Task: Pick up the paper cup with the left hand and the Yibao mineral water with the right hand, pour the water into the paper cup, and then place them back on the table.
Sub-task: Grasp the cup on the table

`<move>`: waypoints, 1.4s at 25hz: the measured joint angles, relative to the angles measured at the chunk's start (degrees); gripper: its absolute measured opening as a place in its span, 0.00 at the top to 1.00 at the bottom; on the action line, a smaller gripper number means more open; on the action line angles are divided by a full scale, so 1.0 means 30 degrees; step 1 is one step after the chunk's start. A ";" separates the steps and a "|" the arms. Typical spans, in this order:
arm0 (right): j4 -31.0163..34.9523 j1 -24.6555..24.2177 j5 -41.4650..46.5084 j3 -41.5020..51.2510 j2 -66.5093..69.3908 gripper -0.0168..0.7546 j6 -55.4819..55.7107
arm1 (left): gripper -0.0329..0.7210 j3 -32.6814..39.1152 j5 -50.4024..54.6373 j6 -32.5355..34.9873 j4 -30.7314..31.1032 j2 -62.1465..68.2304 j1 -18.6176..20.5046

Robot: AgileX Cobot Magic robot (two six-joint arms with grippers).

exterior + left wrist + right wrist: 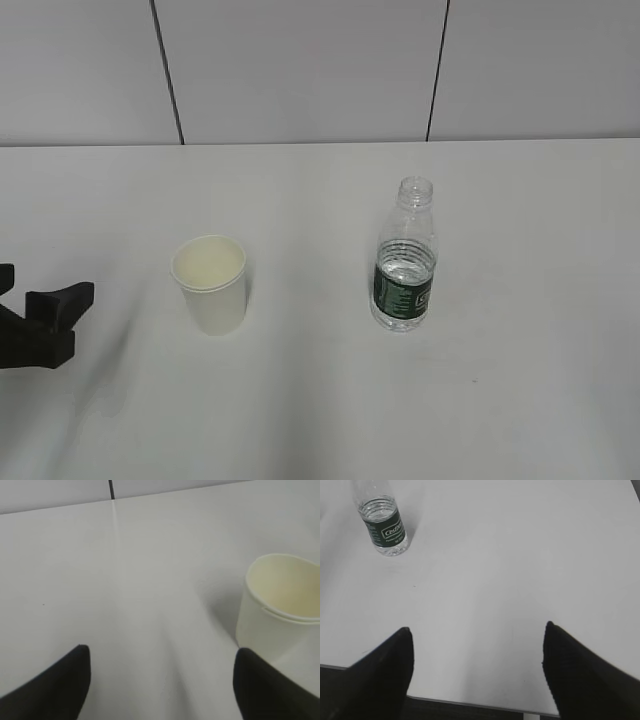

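The paper cup (210, 285) stands upright and empty on the white table (320, 410), left of centre. The Yibao mineral water (405, 260), a clear capless bottle with a dark green label and some water inside, stands upright to the cup's right. My left gripper (45, 298) shows at the far left edge, well left of the cup. In the left wrist view this gripper (162, 650) is open and empty, with the cup (282, 605) ahead and off to its right. My right gripper (477, 628) is open and empty near the table's front edge, the bottle (382, 525) far ahead to its left.
A grey panelled wall (300, 70) with dark seams rises behind the table. The table's front edge (470, 700) runs just under the right gripper's fingers, with dark space below it. Bare white tabletop lies between cup and bottle.
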 joint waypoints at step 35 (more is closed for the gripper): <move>-0.0043 0.0000 0.0000 0.0000 0.0000 0.21 0.0000 | 0.28 0.2636 -0.9546 -0.0484 0.3176 0.8827 -0.0058</move>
